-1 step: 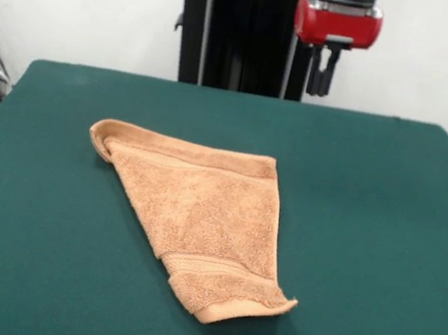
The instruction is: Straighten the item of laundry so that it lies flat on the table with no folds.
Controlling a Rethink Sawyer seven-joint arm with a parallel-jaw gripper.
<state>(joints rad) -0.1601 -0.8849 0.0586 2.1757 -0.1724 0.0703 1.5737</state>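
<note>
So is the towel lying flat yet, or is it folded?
Folded. The orange-tan towel forms a rough triangle on the green table, with its left corner curled over and doubled layers at the near hem.

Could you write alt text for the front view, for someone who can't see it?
An orange-tan towel lies folded into a rough triangle near the middle of a dark green table. The robot's red and black gripper hangs above the table's far edge, well clear of the towel and holding nothing.
</note>
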